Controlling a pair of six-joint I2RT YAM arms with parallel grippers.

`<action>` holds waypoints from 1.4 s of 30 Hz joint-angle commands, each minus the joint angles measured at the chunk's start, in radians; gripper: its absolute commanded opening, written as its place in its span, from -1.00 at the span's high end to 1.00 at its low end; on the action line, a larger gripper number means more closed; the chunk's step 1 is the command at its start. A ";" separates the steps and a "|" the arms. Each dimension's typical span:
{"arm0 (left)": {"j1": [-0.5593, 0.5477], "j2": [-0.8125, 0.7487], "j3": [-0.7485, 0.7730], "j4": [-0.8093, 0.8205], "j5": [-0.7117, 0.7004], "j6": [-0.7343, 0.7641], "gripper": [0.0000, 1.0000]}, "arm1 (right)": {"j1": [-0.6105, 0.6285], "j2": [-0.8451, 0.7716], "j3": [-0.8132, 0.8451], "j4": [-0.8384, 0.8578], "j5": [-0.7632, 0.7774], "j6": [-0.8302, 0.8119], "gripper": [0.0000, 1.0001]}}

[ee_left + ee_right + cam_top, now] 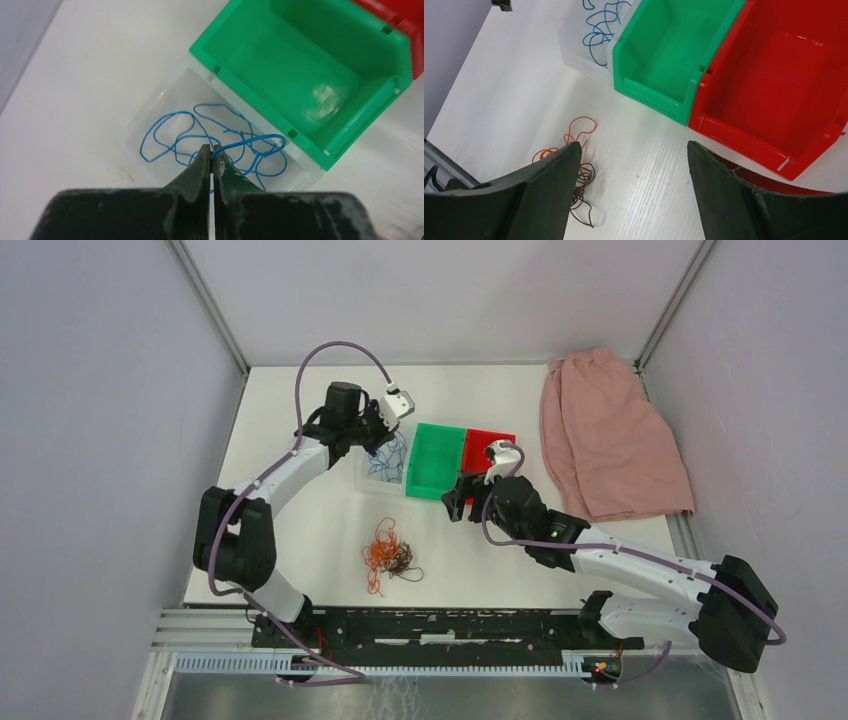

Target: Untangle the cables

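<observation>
At the left we see the left gripper [383, 447] [211, 150] hanging over a clear bin [372, 476] [134, 131] [583, 66] on the white table [300, 530]. Its jaws are pressed almost together, and they pinch 1 strand of the blue cable [388, 462] [250, 140] [599, 30]. The rest of that cable lies in loose loops on the floor of the clear bin.

Nearer the arm bases, we find the orange and dark cables [391, 558] [583, 131] in 1 small knot on the bare table. They lie well apart from the bins, and neither gripper touches them. In the right wrist view the knot lies partly behind one finger, the orange loops farther out and the dark ones nearer.

Touching the right side of the clear bin is a green bin [435, 460] [252, 106] [649, 92] with nothing in it.

The right gripper [457, 503] [634, 147] hovers just in front of the green bin. We see its jaws spread wide and holding nothing.

A red bin [487, 445] [411, 30] [744, 135] stands against the right side of the green one. Its floor is bare where we can see it.

At the far right a pink cloth [610, 435] lies spread on the table.
</observation>
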 commanded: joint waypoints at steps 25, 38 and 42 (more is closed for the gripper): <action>-0.007 0.132 0.307 -0.409 -0.098 0.054 -0.99 | -0.034 -0.042 0.087 -0.115 -0.006 -0.028 -0.77; -0.008 -0.083 0.428 -0.551 -0.258 -0.142 -0.99 | -0.041 -0.063 0.123 -0.232 -0.022 -0.074 -0.99; -0.008 -0.153 0.427 -0.585 -0.317 -0.147 -0.99 | -0.041 -0.040 0.131 -0.241 -0.083 -0.070 -0.98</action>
